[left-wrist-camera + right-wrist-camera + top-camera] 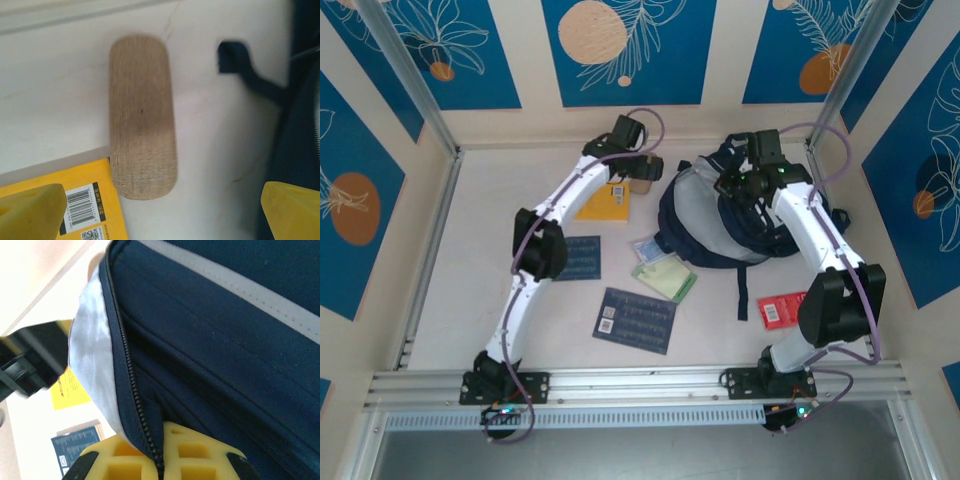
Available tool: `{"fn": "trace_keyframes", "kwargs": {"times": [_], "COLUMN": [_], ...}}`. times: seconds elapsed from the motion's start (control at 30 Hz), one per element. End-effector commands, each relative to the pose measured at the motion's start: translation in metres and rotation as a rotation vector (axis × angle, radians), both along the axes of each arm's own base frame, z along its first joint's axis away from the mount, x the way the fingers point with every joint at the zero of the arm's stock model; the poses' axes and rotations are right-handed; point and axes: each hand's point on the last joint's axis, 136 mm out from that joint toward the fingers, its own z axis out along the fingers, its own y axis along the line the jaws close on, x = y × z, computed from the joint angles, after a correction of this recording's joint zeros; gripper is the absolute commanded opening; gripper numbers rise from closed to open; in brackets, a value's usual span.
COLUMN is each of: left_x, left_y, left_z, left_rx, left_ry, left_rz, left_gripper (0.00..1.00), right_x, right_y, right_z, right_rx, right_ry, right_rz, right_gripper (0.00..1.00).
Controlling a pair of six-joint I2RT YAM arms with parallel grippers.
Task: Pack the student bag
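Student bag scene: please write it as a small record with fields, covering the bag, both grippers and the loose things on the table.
student bag: lies on the table, main compartment open, grey lining showing
right gripper: shut on the bag's zip edge
left gripper: open, above the tan case
tan case: flat on the table, between the yellow book and the bag
loose items nearer the arms: small dark blue booklet, larger dark blue booklet, green pouch, red item
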Motion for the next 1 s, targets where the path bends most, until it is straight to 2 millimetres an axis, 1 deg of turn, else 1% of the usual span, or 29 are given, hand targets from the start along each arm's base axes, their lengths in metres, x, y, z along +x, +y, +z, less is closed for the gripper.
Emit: {"fn": "trace_keyframes", "kwargs": {"times": [0.0,0.13,0.3,0.4,0.53,0.67,0.73,0.8,0.97], "left_x": [0.023,0.034,0.039,0.041,0.042,0.041,0.041,0.039,0.037], "left_y": [-0.001,0.001,-0.01,-0.013,-0.012,-0.009,-0.006,-0.006,-0.01], "left_z": [0.017,-0.005,-0.029,-0.04,-0.053,-0.063,-0.07,-0.076,-0.076], "left_rx": [0.03,0.068,0.063,0.053,0.057,0.074,0.089,0.088,0.08], "left_ry": [-0.12,-0.128,-0.126,-0.116,-0.099,-0.083,-0.072,-0.056,-0.051], "left_rz": [0.001,0.031,0.017,0.02,0.035,0.048,0.053,0.05,0.042], "left_gripper": [1.0,1.0,1.0,0.99,0.94,0.85,0.77,0.67,0.52], "right_x": [-0.007,-0.018,-0.029,-0.031,-0.031,-0.03,-0.03,-0.03,-0.028], "right_y": [-0.001,0.006,0.01,0.007,0.005,0.007,0.007,0.008,0.007], "right_z": [-0.003,-0.019,-0.034,-0.039,-0.042,-0.045,-0.047,-0.048,-0.05], "right_rx": [0.025,0.073,0.076,0.067,0.082,0.101,0.106,0.111,0.121], "right_ry": [-0.013,0.018,0.041,0.051,0.057,0.068,0.074,0.077,0.084], "right_rz": [-0.022,-0.021,-0.015,-0.021,-0.03,-0.034,-0.037,-0.037,-0.039], "right_gripper": [0.0,0.0,0.0,0.0,0.0,0.0,0.0,0.0,0.0]}}
